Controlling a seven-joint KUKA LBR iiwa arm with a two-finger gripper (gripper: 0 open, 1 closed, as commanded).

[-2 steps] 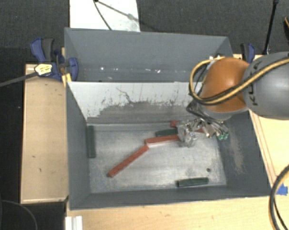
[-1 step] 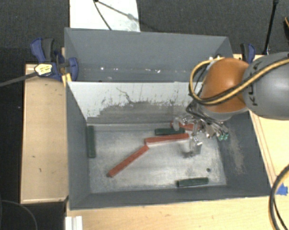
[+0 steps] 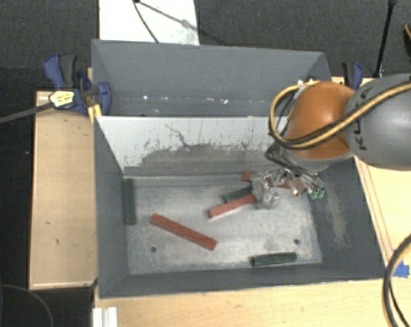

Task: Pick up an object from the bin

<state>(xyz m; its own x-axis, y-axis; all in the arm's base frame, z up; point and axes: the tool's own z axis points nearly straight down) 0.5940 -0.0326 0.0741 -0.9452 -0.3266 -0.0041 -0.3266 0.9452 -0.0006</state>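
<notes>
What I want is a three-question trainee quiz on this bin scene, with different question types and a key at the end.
1. True or false: the pincer sits by the left wall of the grey metal bin.
2. Which thing lies nearest the pincer?
A. the long red flat bar on the floor's left half
B. the short red flat bar beside a dark green bar
C. the dark green rod near the front wall
3. What colour is the slim straight bar lying along the left wall?
Key: 1 false; 2 B; 3 dark green.
</notes>
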